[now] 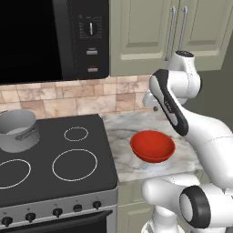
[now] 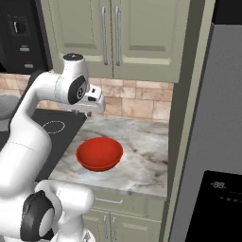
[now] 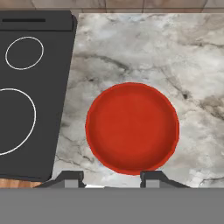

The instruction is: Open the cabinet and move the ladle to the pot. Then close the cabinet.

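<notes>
The cabinet (image 1: 141, 36) (image 2: 142, 38) hangs above the counter with both doors shut, its two silver bar handles (image 2: 104, 35) side by side. The ladle is out of view. The grey pot (image 1: 17, 129) stands on the stove's back left burner, its side handle toward the front. My gripper (image 2: 92, 109) (image 3: 111, 177) hangs over the marble counter and points down, well below the cabinet doors. It is open, with nothing between its fingertips (image 3: 72, 178). In the hand view a red bowl (image 3: 132, 127) lies straight below it.
The red bowl (image 1: 152, 145) (image 2: 99, 153) sits on the marble counter (image 1: 123, 132) right of the black stove (image 1: 54, 154). A black microwave (image 1: 45, 36) hangs above the stove. A tall grey fridge (image 2: 212, 142) bounds the counter on the right.
</notes>
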Controlling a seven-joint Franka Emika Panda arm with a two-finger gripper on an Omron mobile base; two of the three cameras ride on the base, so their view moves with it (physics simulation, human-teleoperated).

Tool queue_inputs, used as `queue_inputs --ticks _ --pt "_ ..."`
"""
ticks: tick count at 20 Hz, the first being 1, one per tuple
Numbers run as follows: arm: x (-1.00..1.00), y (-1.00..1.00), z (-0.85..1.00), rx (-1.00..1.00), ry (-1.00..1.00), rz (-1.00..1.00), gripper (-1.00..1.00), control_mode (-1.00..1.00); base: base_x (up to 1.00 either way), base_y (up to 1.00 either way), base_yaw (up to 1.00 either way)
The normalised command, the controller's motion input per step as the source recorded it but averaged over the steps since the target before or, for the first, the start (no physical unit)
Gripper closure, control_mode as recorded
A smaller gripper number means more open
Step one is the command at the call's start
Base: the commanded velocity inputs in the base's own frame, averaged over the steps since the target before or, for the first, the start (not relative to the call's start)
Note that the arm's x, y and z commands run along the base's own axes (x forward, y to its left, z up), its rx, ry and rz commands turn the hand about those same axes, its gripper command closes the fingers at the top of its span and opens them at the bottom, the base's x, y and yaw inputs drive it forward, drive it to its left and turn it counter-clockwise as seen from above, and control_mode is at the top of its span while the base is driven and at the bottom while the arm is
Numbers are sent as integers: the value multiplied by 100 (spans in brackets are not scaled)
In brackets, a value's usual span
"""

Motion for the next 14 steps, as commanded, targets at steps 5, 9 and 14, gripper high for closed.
queue_inputs --ticks 5,9,14 --pt "-15 -11 20 0 -5 0 -100 -100 0 0 0" --pt "-10 -50 48 0 -20 0 -100 -100 0 0 0" --pt "0 -54 51 -2 -29 -4 -100 -100 0 0 0"
